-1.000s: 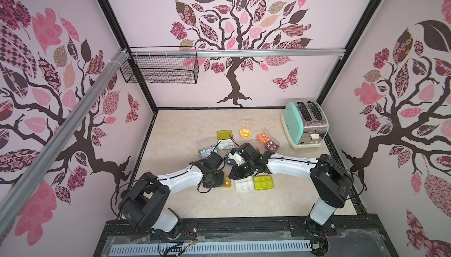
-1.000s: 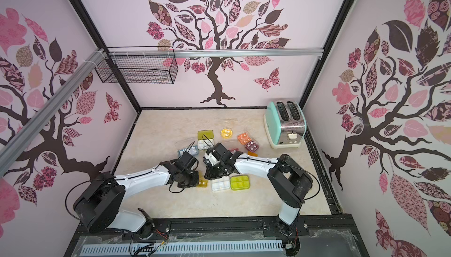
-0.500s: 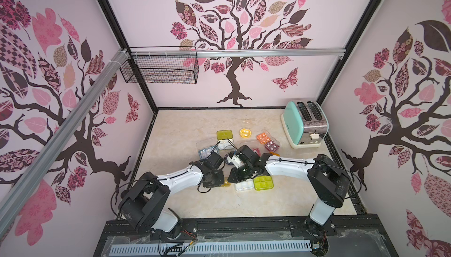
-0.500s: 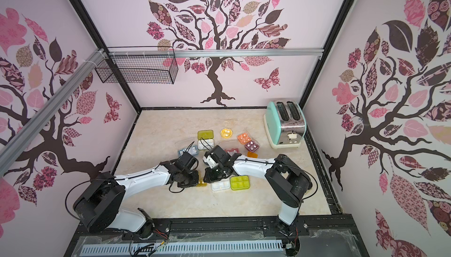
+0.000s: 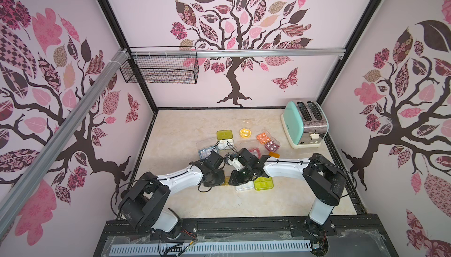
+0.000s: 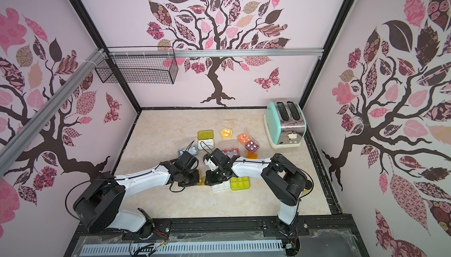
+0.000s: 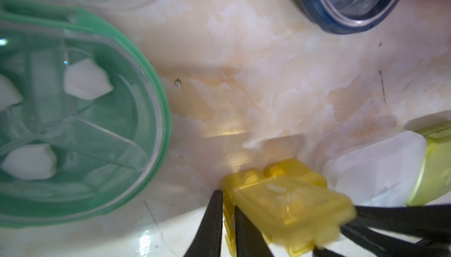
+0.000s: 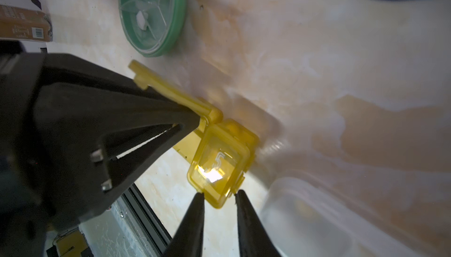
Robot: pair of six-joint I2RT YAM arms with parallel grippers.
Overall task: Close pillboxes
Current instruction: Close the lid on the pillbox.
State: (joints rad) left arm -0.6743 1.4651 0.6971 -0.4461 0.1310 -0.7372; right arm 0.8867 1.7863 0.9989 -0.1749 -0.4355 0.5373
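Observation:
A small yellow pillbox [image 8: 219, 160] lies folded at its hinge on the marble top, between the two arms in both top views [image 5: 227, 180] [image 6: 201, 180]. My left gripper [image 7: 228, 202] is shut on its thin flat half, which tilts up off the table. My right gripper [image 8: 218, 194] stands slightly open, its fingertips on either side of a corner of the boxy half [image 7: 288, 204]. In the top views both grippers [image 5: 216, 179] [image 5: 238, 180] point down side by side and hide most of this pillbox.
A green round pillbox [image 7: 73, 111] and a navy round one [image 7: 353, 2] lie close by. White [image 5: 244, 186] and lime [image 5: 263, 183] pillboxes sit right of the grippers. Several more pillboxes [image 5: 263, 137] cluster behind, near the mint toaster [image 5: 305, 124]. A wire basket [image 5: 161, 70] hangs on the back wall.
My right gripper has shifted a little toward the front edge and its jaws have parted slightly. The left arm has stayed still, with its grip unchanged.

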